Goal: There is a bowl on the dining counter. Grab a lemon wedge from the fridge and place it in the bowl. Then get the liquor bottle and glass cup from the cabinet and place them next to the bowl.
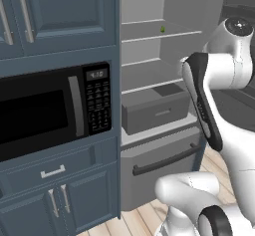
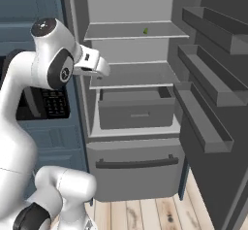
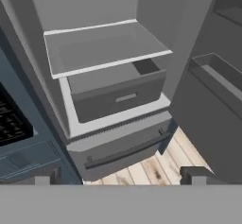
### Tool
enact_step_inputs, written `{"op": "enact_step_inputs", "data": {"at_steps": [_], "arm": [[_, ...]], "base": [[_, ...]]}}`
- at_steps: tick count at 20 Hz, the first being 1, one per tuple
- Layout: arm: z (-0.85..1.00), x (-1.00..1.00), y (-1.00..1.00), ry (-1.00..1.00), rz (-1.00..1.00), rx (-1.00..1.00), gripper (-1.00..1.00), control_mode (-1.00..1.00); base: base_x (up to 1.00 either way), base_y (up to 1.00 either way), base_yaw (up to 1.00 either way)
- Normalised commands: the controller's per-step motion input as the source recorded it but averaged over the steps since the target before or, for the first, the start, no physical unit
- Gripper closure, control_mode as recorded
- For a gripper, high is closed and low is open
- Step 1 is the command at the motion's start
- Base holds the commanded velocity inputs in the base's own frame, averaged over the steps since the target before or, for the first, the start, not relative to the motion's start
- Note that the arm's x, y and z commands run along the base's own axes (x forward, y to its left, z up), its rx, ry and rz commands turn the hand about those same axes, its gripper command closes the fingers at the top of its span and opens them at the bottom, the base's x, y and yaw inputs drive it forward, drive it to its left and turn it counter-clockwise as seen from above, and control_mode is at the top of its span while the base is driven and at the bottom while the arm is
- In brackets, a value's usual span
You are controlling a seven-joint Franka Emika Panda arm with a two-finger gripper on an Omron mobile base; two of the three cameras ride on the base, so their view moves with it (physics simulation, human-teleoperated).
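Note:
The fridge (image 1: 144, 1) (image 2: 126, 1) (image 3: 94, 10) stands open in front of me, its grey shelves bare. The lemon wedge (image 1: 162, 29) (image 2: 145, 30), a tiny yellow-green speck, lies toward the front of the upper shelf. My gripper (image 3: 122, 176) is open with nothing between its fingertips (image 3: 45, 176). In the hand view it looks down at the middle shelf and the grey drawer (image 3: 118, 95). In the right base view my hand (image 2: 93, 61) hovers at the fridge's left edge, level with the middle shelf, below and left of the wedge.
The fridge door (image 2: 208, 78) hangs open on the right, its bins jutting out. A black microwave (image 1: 45, 110) sits in dark blue cupboards (image 1: 60, 11) left of the fridge. Below is the freezer drawer (image 1: 159, 163) (image 2: 138, 163) with a dark bar handle, over wooden floor (image 2: 145, 212).

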Motion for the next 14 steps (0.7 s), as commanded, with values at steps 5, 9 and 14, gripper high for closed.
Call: {"op": "enact_step_inputs", "data": {"at_steps": [5, 9, 14], "arm": [[0.00, 0.00, 0.00, 0.00, 0.00, 0.00, -1.00, 1.00], [0.00, 0.00, 0.00, 0.00, 0.00, 0.00, -1.00, 1.00], [0.00, 0.00, 0.00, 0.00, 0.00, 0.00, -1.00, 1.00]], "base": [[0.03, -0.16, 0.00], [0.23, -0.46, 0.00], [0.25, -0.67, 0.02]]}}
